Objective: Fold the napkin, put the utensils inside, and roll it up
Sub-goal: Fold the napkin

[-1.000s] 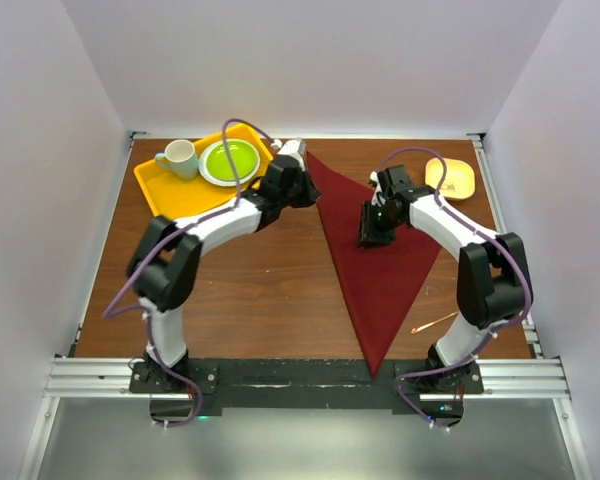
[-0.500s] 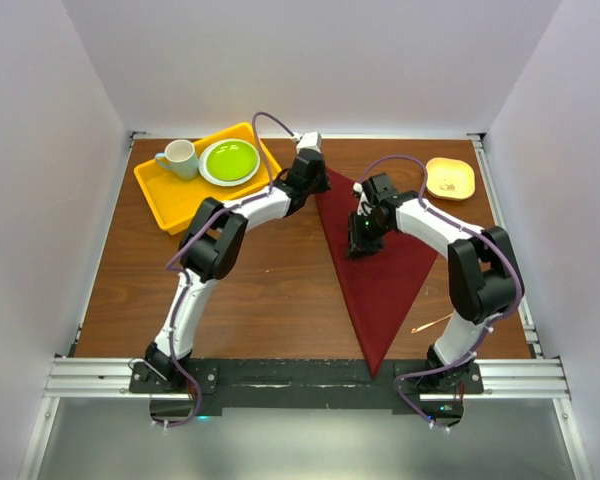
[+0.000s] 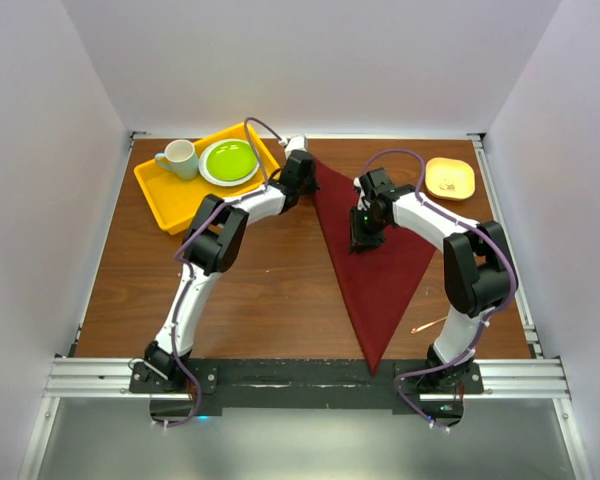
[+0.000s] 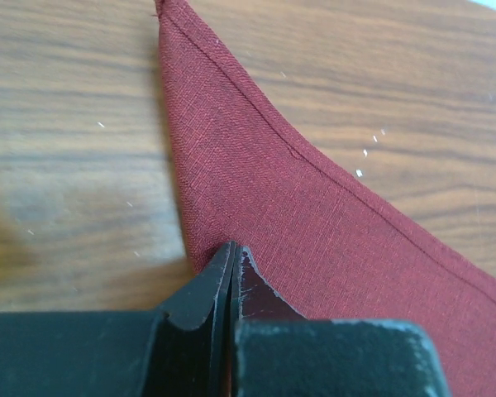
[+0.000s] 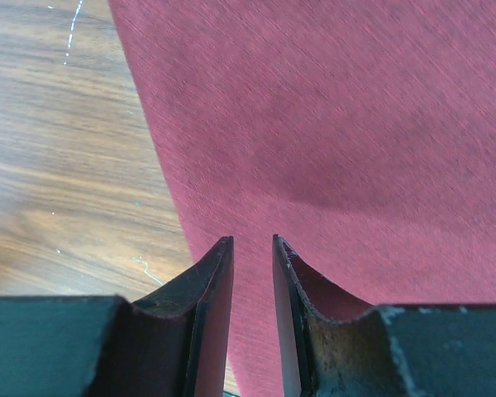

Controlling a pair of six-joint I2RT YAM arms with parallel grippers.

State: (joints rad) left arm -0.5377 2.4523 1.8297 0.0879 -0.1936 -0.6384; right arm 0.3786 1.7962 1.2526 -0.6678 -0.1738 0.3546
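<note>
The left claw (image 3: 300,170) sits at the far corner of the napkin (image 3: 380,270) in the top view, its arm stretched long over the table (image 3: 260,290). The right claw (image 3: 362,235) stands on the cloth near its left edge. The napkin is a plain maroon triangle lying flat, its long point toward the arm bases. The fork (image 3: 432,324), a thin copper-coloured sliver, lies on bare wood near the napkin's right edge. At the far left a glossy yellow tray (image 3: 175,195) holds a round green plate (image 3: 228,160) and a pale mug (image 3: 180,158); a small yellow dish (image 3: 450,178) sits far right. A second ago the left arm was folded with its elbow low; now it is drawn out, and the right claw has shifted slightly toward the cloth's left edge.

The left wrist view shows coarse woven cloth with a stitched hem over streaked wood grain. The left claw (image 4: 233,252) is closed, its black tips pressed together right at the hem; whether cloth is pinched between them I cannot tell.

The right wrist view shows the same weave, smooth and unwrinkled. The right claw (image 5: 252,248) is parted by a narrow slit and holds nothing, its tips over the napkin beside its edge.
</note>
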